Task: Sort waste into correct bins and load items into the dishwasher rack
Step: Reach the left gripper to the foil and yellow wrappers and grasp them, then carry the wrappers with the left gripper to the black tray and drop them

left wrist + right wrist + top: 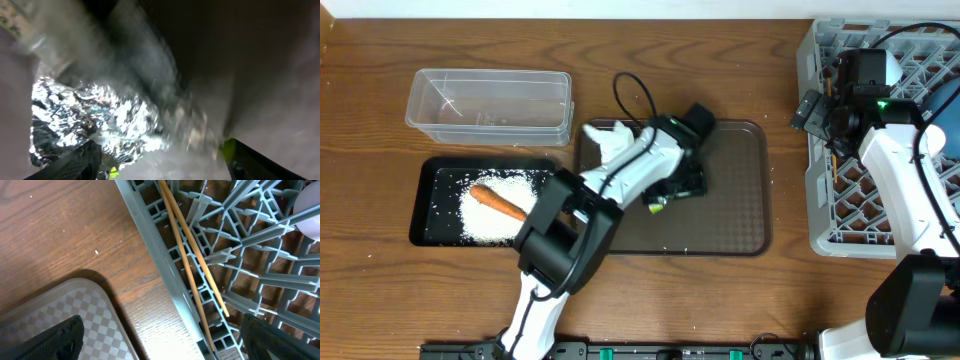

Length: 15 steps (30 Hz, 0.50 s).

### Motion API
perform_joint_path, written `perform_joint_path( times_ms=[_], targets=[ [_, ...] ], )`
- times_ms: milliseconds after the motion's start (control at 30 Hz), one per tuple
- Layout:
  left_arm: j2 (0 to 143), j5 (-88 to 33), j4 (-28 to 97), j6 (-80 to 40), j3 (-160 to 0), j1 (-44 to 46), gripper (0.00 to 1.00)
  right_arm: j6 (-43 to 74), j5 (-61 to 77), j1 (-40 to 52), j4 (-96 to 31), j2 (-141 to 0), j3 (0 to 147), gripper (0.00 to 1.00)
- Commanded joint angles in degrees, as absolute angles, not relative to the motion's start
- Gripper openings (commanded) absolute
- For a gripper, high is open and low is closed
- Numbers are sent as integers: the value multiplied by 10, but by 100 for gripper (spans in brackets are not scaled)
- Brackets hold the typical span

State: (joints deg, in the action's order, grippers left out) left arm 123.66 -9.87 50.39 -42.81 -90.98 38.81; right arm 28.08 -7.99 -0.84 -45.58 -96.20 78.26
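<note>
Seen from above, the left arm reaches over the brown tray (740,215). The arm's own body hides what is under it. The left wrist view shows that spot, though the picture is blurry. The crumpled foil wrapper (95,117) is there, shiny silver with a bit of yellow low down. The left gripper (160,167) has its two dark fingers (75,162) far apart. The foil is right beside one of them, but I cannot tell if they touch.

Only the view from above shows the bins. The black bin (430,215) holds the heap of white rice (495,228), and the orange carrot (498,202) lies on top of the rice. The clear tub (490,105) sits just behind the black bin. A white crumpled bit, likely the tissue (603,135), is at the back left corner of the brown tray, partly under the arm.

The big grey dishwasher rack (840,215) is on the right, and the right arm hangs over its left edge. The right wrist view shows the chopsticks (192,260) plainly. They lie side by side in the rack, along its wall next to the wooden table (75,230). The right gripper (162,345) is spread wide with nothing in it.
</note>
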Motion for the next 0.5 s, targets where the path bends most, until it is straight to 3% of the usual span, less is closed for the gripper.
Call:
perform_joint_path(
  times_ms=[0, 300, 467],
  targets=[
    [1244, -60, 505, -451, -903, 390, 81, 288, -88, -10, -457, -962, 782, 99],
    [1244, 34, 505, -453, -899, 389, 80, 288, -88, -10, -457, -962, 782, 99],
    [1244, 42, 492, -453, -876, 390, 59, 288, -88, -10, -457, -962, 782, 99]
  ],
)
